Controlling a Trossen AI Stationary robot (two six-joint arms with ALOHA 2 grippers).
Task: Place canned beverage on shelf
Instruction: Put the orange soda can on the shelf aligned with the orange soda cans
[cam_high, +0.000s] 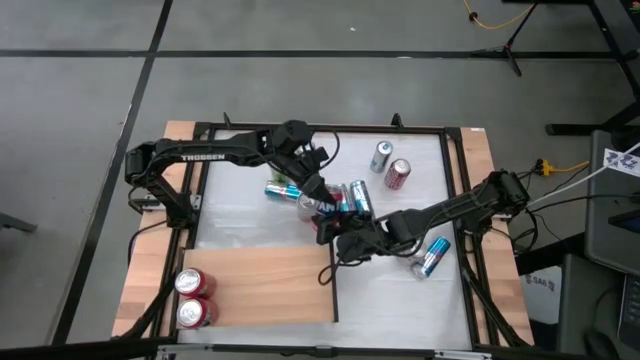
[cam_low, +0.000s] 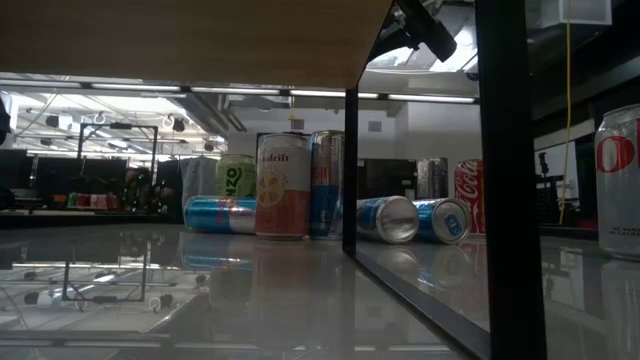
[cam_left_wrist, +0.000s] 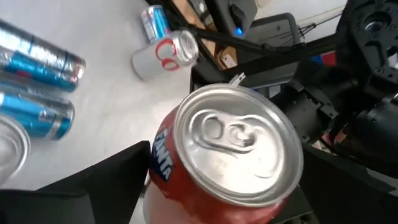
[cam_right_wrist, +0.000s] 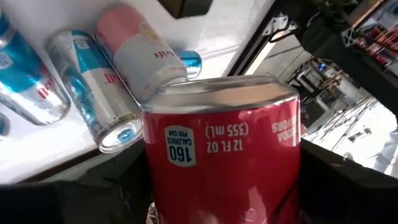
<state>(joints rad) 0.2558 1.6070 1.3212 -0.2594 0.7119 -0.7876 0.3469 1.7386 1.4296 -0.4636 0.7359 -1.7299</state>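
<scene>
A red Fanta can (cam_high: 328, 210) hangs over the middle of the table between both grippers. My right gripper (cam_high: 342, 230) comes from the right and is shut on it. My left gripper (cam_high: 318, 196) comes from the far left. Its open fingers stand on either side of the can's top end (cam_left_wrist: 239, 143), where the silver lid and pull tab show. The shelf (cam_high: 265, 285) is the light-brown panel at the near left, seen from below in the low view (cam_low: 180, 40). Two red cans (cam_high: 193, 298) stand at its left end. My right gripper pinches the can's red side wall (cam_right_wrist: 158, 180) between its two fingers, one on each side. The can is lifted clear of the table and tilted, with loose cans on the tabletop below it. My left gripper flanks the can's upper wall (cam_left_wrist: 155, 168); I cannot tell whether its fingers (cam_left_wrist: 93, 183) touch it.
Loose cans crowd the table's middle: blue ones lying (cam_high: 285, 190), a pink-and-white one (cam_low: 282, 185) upright. A silver can (cam_high: 381, 156) and a red can (cam_high: 397, 174) stand at the far right, and a blue one (cam_high: 432, 257) lies near right. A black frame post (cam_low: 510, 180) stands close in the low view.
</scene>
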